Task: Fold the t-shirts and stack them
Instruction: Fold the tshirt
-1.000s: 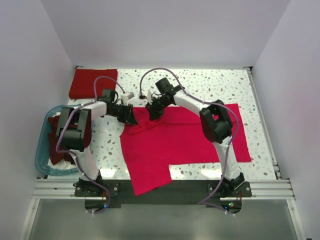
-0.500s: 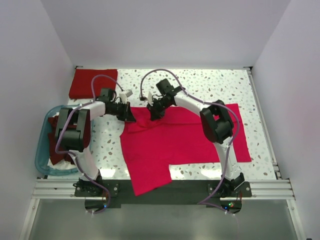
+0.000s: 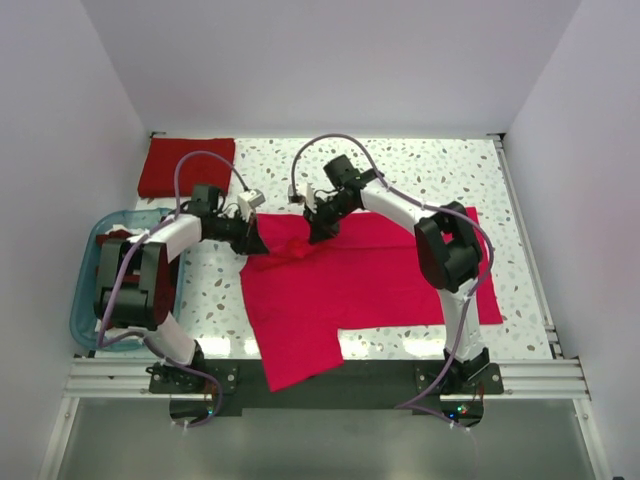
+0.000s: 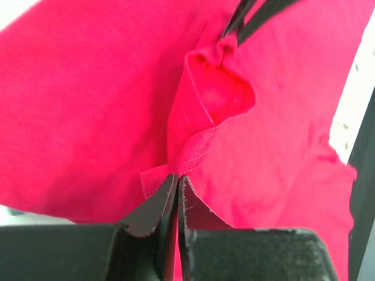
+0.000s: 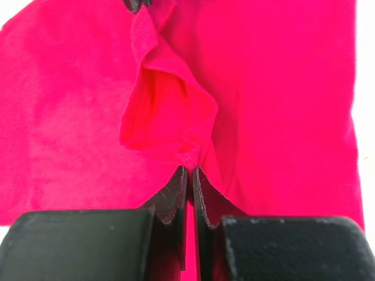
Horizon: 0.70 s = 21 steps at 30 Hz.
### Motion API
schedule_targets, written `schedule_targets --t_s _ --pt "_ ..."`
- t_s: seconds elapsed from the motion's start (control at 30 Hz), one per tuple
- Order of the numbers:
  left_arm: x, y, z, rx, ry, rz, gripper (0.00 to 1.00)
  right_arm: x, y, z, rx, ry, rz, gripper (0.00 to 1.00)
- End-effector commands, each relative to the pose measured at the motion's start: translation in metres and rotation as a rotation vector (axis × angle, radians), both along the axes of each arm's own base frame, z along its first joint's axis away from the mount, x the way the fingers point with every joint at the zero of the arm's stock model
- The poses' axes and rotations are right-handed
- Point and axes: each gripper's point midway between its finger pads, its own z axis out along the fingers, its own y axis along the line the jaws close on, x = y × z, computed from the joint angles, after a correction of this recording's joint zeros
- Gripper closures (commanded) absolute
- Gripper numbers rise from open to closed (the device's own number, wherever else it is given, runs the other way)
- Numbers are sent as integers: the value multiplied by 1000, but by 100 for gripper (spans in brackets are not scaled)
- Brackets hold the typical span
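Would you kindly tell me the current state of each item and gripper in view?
Left gripper: fingers shut on the bright t-shirt.
Right gripper: fingers shut on the same shirt.
Bright t-shirt: spread out, a part in from the far edge pinched up and bunched.
Dark red t-shirt: folded flat.
Blue tub: upright, at the left edge.

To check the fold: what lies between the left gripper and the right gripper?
A raised ridge of the crimson t-shirt, which the left gripper and the right gripper both pinch; the top view shows it.
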Motion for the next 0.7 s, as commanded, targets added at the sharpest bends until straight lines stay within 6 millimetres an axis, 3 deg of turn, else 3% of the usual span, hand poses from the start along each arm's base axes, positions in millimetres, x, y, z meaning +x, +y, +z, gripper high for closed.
schedule_targets --t_s 0.0,0.13,0.33,0.37,0.4,0.43,0.53,0.67 --pt "-25 -1 4 -4 -67 -132 91 -26 -1 25 69 8 123 100" --pt "-47 -9 3 23 -111 -242 88 -53 -18 14 37 58 235 95" --pt "-98 -24 -6 96 -216 -512 80 -92 -57 -6 -44 53 403 92" --pt "-105 -27 -6 100 -231 -544 78 -94 -60 -2 -45 34 416 89" --pt "-107 -26 -3 102 -251 -555 76 -97 -64 -3 -47 19 446 73" --pt "-108 -25 -2 107 -275 -576 73 -104 -69 -2 -57 34 457 67" --pt "-109 -21 -1 127 -243 -552 72 -106 -72 4 -63 37 441 62" --pt "-78 -25 13 105 -238 -419 71 -95 -71 19 -40 61 345 62"
